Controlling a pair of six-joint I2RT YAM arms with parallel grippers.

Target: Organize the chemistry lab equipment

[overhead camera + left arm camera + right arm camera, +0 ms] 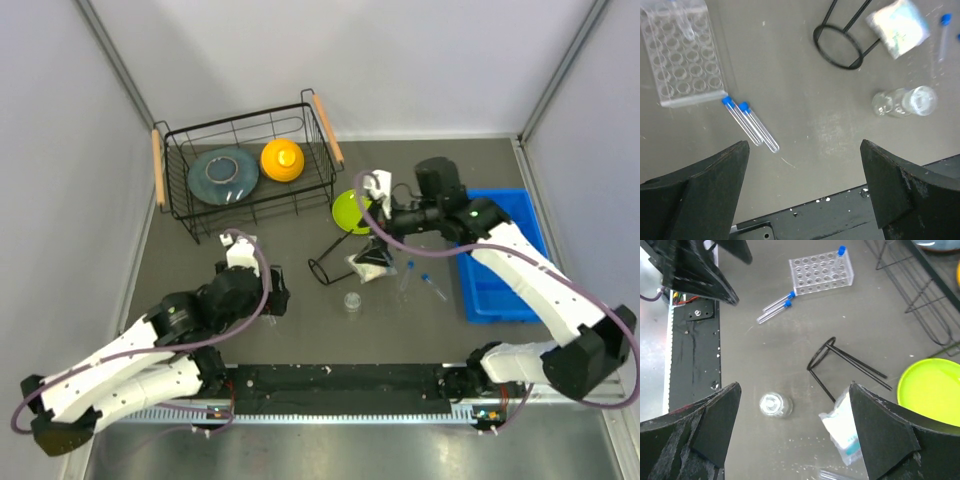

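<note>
1. The dark desk (pixel 300 320) carries all the gear. A black wire basket (pixel 250 205) stands at its far left with a grey plate (pixel 222 175) and an orange bowl (pixel 282 160) inside, and a blue bin (pixel 492 300) sits at the right edge.
2. The left claw (pixel 804 165) hangs over the near-left desk with its fingers wide apart and nothing between them.
3. The right claw (pixel 794 390) hangs above the middle of the desk, its fingers also spread wide and gripping nothing.
4. A lime-green plate (pixel 932 390) lies just beside the basket's right end.
5. The clear plastic tube rack (pixel 682 55) rests on the desk at the left, with one blue-capped tube (pixel 841 250) standing in a corner hole.
6. A black wire frame (pixel 837 42) lies mid-desk, near the green plate.
7. The crinkly clear packet (pixel 897 27) lies against the frame's rods.
8. Two blue-capped test tubes (pixel 750 125) lie side by side, their caps just beside the rack's corner.
9. Two more tubes (pixel 420 280) lie between the packet and the bin.
10. The small clear glass bottle sits on the desk, just on the near side of the packet.
</note>
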